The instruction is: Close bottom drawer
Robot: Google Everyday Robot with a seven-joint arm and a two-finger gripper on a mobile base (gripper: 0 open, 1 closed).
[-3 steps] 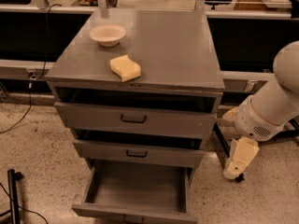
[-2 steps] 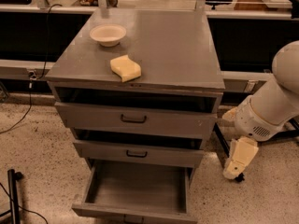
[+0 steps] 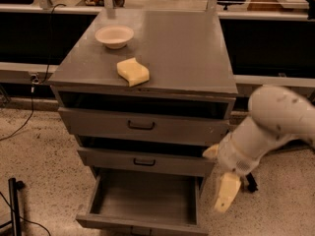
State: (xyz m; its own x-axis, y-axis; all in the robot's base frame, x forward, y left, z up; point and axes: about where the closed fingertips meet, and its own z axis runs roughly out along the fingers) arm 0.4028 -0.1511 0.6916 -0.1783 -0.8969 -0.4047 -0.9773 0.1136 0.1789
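Camera view, your only one.

- Three grey drawers in the stack under the table [image 3: 187, 53].
- The bottom drawer [image 3: 145, 198] is pulled far out, with its inside bare and its front panel at the lower edge of view.
- The middle drawer [image 3: 142, 162] and the top drawer [image 3: 142, 126] each stand slightly out, one dark handle apiece.
- On the table: one pale bowl [image 3: 114, 36] and one yellow sponge [image 3: 133, 72], near each other but apart.
- One white arm [image 3: 275, 122] enters from the right.
- Your claw [image 3: 226, 193] hangs just right of the bottom drawer's side, apart from it. It is open.
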